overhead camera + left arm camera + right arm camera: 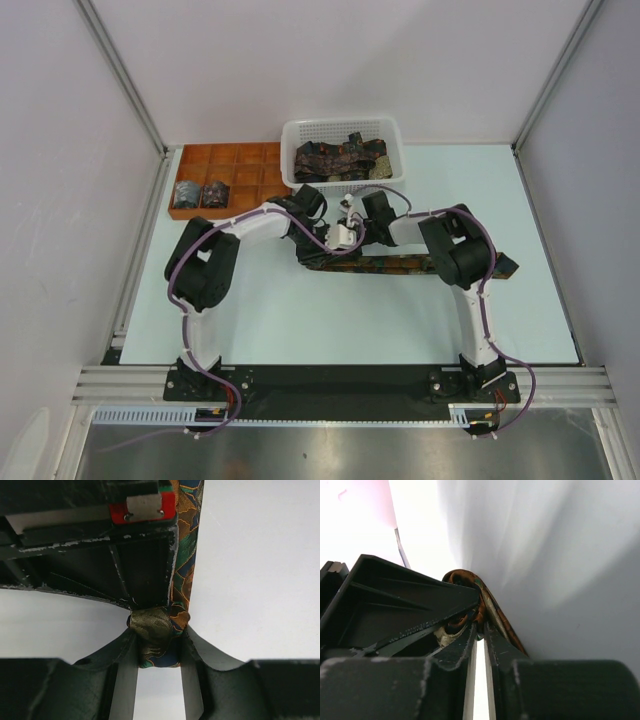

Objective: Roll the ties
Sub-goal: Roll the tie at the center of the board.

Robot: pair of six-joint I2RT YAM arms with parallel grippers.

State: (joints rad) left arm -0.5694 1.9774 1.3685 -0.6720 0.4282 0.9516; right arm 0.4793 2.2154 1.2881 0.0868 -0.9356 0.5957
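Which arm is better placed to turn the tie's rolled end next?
Left, probably: the left gripper clamps the rolled end of the tie, one finger on each side. The right gripper only meets the fabric at its fingertips.

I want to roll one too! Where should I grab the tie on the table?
Probably its rolled end, pinched across the narrow width from above, as the left gripper does. It stands up thick; the rest of the tie lies flat on the table.

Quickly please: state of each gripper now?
Left gripper: closed on the tie, at its rolled end.
Right gripper: fingers nearly together at the tie; cannot be told.
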